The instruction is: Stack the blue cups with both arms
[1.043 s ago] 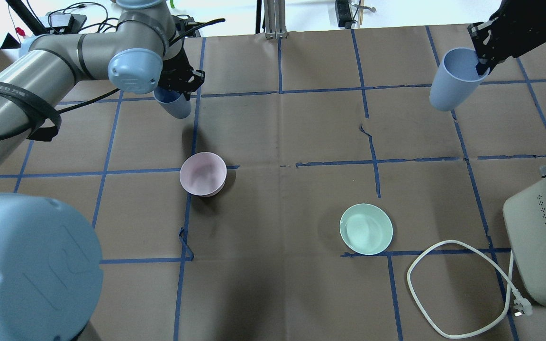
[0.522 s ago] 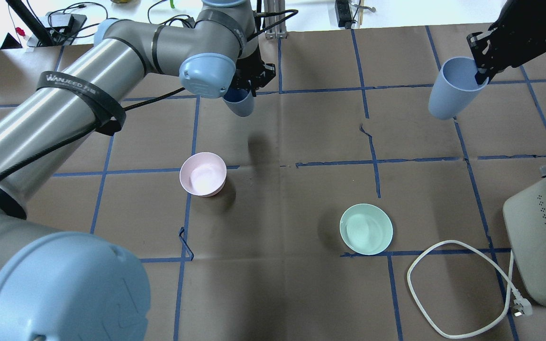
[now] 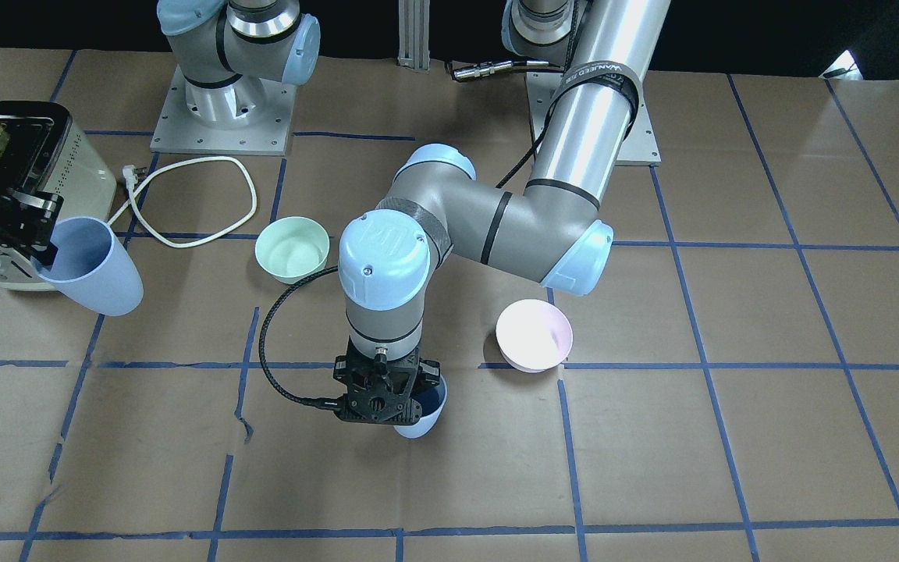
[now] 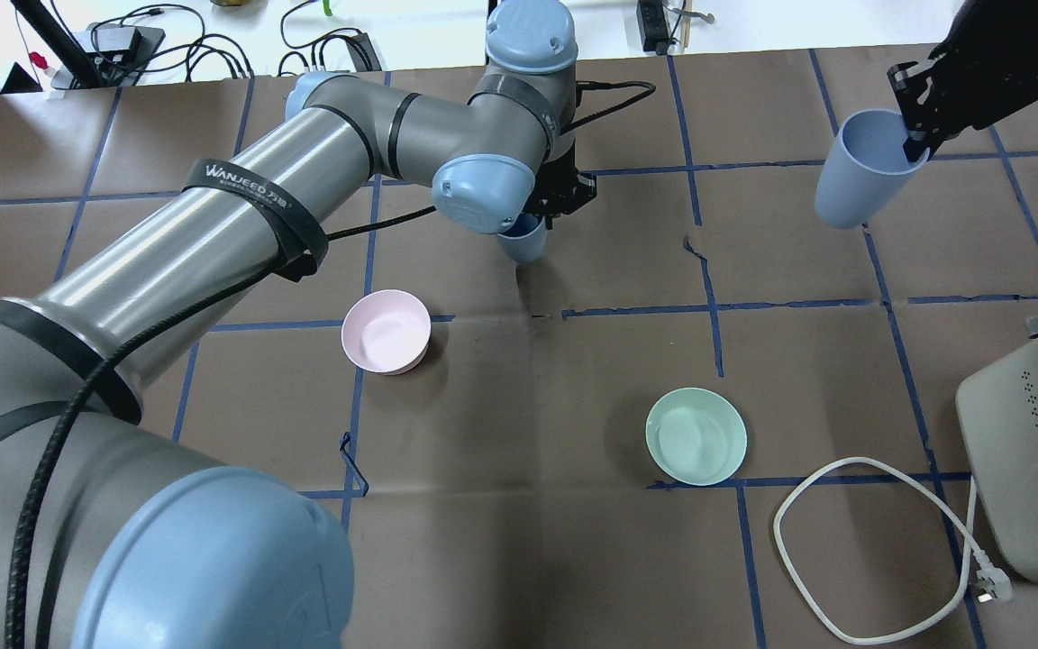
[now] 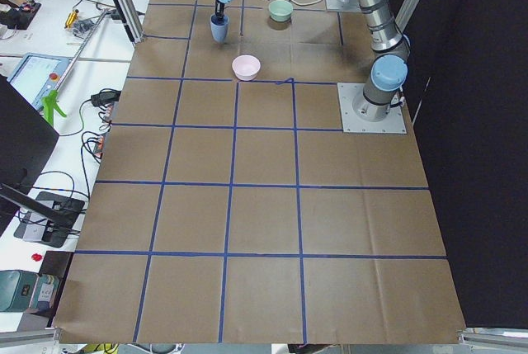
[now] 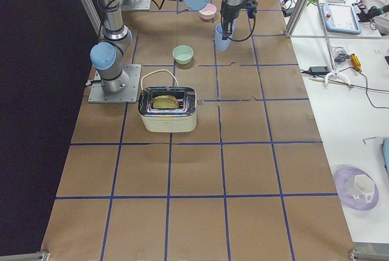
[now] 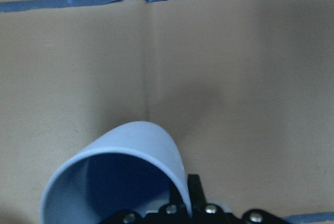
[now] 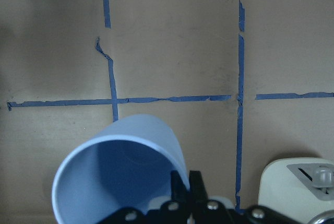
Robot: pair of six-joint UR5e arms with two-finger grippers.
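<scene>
1. Brown paper covers the table (image 4: 519, 559), ruled into squares by blue tape. Desks with cables lie beyond its far edge.
2. The left arm (image 4: 213, 234) reaches to the table's middle. The right arm (image 3: 231, 39) reaches out over the table, further right.
3. A toaster (image 4: 1033, 451) with a white cord (image 4: 843, 550) stands at the right. A pink bowl (image 4: 386, 331) and a green bowl (image 4: 696, 435) sit apart near the centre.
4. The two blue cups are both carried, well apart. The left cup (image 4: 523, 242) hangs low over the middle, and the right cup (image 4: 857, 176) is tilted, clear of the table. They look light, thin and smooth, so probably slippery. They taper, so one should drop into the other. The rim wall seems the place to pinch.
5. The left gripper (image 7: 191, 195) is clamped on the left cup's rim, one finger inside and one outside. The right gripper (image 8: 189, 182) pinches the right cup's rim likewise.
</scene>
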